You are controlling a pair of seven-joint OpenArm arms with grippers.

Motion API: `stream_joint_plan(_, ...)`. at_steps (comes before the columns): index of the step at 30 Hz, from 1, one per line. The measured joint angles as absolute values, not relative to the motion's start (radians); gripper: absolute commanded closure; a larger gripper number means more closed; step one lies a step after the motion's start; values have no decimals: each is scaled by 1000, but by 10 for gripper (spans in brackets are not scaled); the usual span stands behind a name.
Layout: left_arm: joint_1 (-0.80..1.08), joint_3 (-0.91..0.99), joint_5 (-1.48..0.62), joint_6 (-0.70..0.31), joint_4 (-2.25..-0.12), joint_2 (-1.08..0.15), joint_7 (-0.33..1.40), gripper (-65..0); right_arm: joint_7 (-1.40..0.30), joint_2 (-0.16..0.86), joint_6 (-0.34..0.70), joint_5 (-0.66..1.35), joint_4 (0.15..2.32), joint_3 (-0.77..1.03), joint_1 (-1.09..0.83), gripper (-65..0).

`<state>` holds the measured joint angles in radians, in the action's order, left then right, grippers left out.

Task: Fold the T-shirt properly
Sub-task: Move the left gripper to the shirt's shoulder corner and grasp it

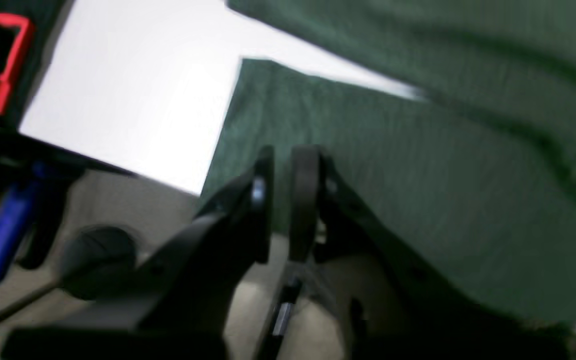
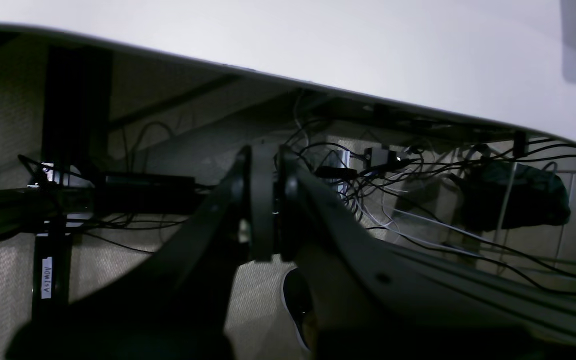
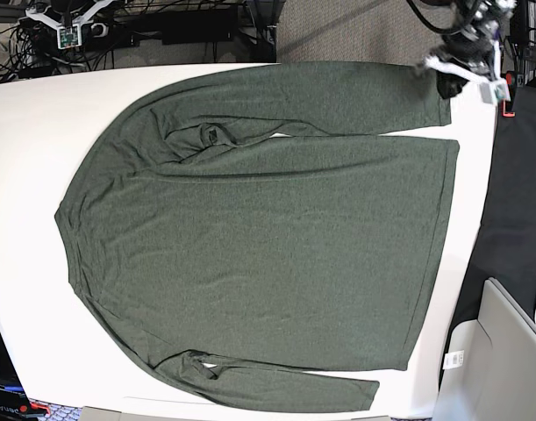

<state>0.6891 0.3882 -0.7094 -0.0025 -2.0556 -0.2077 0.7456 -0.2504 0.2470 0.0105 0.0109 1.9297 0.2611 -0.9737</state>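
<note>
T-shirt (image 3: 268, 246), dark olive-green, lies spread on the white tabletop (image 3: 31, 132); body flat, hem side toward the base view's right. One long sleeve (image 3: 346, 92) runs along the tabletop edge nearest the arms, its cuff (image 3: 439, 96) at that view's right; the other (image 3: 294, 390) lies along the opposite side, stretched out the same way. Wrinkles gather around the collar area, at the base view's left. Left jaws (image 1: 288, 205) are above the cuff end of the near sleeve — fingertips slightly parted, a narrow gap between them, fabric visible beyond; whether they touch the cloth cannot be told. The left wrist view is blurred. Right jaws (image 2: 268, 200) are closed with nothing in their grip, out past the tabletop edge and well apart from the shirt — floor and cables (image 2: 368, 175) show below them.
</note>
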Motion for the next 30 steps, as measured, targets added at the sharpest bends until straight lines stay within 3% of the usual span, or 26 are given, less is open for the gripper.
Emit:
stream_joint_plan(6,554,520,-811,-5,-2051,-205,1000,-80,-251,247,10,11,1930,263,-958,-2)
stream_joint_plan(13,454,601,-903,-9,-2040,-210,1204,-224,-251,249,10,11,1930,263,-944,-2)
stream_joint_plan(20,438,617,-905,-9,-1988,-208,1208,-281,-252,249,10,11,1930,263,-933,-2)
stream_joint_plan(30,437,617,-906,-9,-1841,-207,1202,-286,-253,249,10,11,1930,263,-933,-2)
